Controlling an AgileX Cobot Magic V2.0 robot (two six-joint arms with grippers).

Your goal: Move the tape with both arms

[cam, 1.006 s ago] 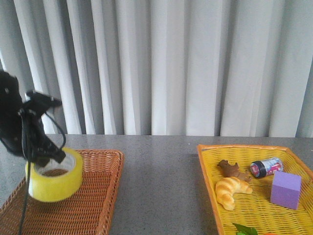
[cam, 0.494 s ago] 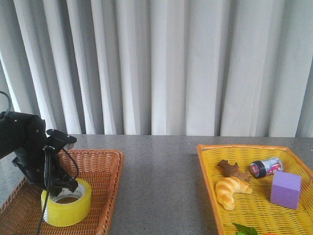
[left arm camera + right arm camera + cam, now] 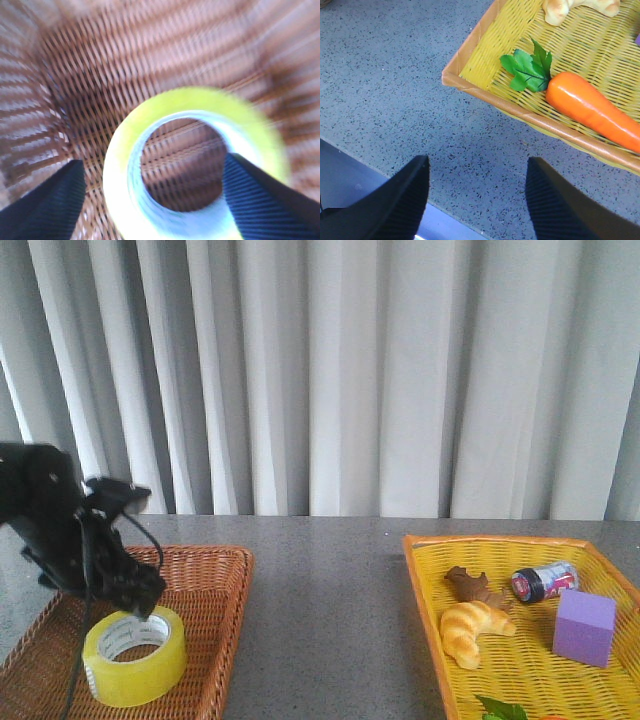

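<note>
One tape: lay flat in the brown wicker basket, delivered.
Left fingers: spread wide, clear of it.
Right fingers: parted, empty.

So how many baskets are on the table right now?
2. The brown wicker basket sits on the robot's left and holds the tape; the yellow basket sits on the right with the food items. None other shows, though the views don't cover the whole table.

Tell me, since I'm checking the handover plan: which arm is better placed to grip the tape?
Left. Its open gripper hangs directly above the tape in the brown basket; the right gripper is by the yellow basket.
</note>
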